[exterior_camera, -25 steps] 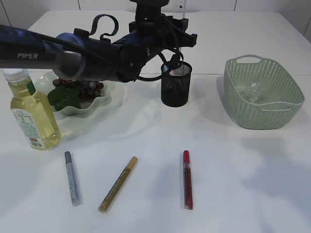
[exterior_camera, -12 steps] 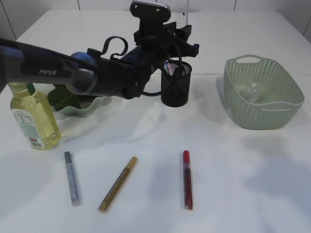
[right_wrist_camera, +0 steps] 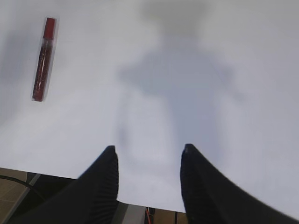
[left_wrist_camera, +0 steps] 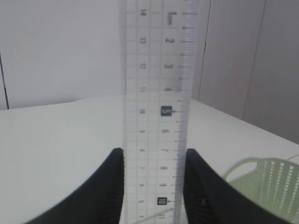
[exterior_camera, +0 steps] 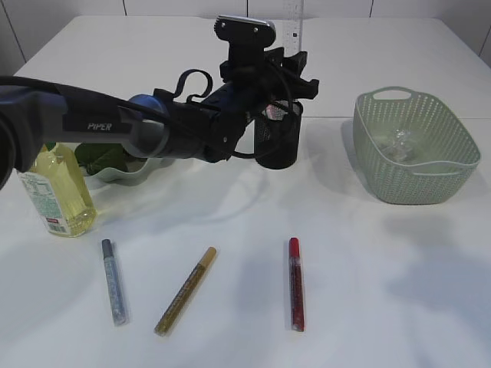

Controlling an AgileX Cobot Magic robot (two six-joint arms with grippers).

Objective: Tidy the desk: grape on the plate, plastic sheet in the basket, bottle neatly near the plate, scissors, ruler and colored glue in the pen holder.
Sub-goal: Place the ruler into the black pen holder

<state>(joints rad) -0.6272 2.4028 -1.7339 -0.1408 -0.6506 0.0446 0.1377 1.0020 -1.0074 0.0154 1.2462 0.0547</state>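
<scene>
My left gripper (exterior_camera: pixel 293 63) is shut on a clear ruler (exterior_camera: pixel 294 18), which it holds upright just above the black mesh pen holder (exterior_camera: pixel 278 146). In the left wrist view the ruler (left_wrist_camera: pixel 159 93) stands between the fingers of the left gripper (left_wrist_camera: pixel 155 151). Three colored glue pens lie at the front: silver (exterior_camera: pixel 113 280), gold (exterior_camera: pixel 186 290) and red (exterior_camera: pixel 295 284). The bottle (exterior_camera: pixel 54 192) stands left, beside the plate (exterior_camera: pixel 126 172); my arm hides the grape. A crumpled plastic sheet (exterior_camera: pixel 399 144) lies in the green basket (exterior_camera: pixel 418 180). I cannot make out the scissors. My right gripper (right_wrist_camera: pixel 148 148) is open over bare table.
The red glue pen (right_wrist_camera: pixel 43 58) lies to the upper left of the right gripper, which hangs near the table's front edge. The basket rim (left_wrist_camera: pixel 261 182) shows low right in the left wrist view. A white tablecloth covers the desk.
The left arm has moved slightly down with the ruler, keeping it over the pen holder. The arm now covers the grapes. The right gripper has not visibly moved.
</scene>
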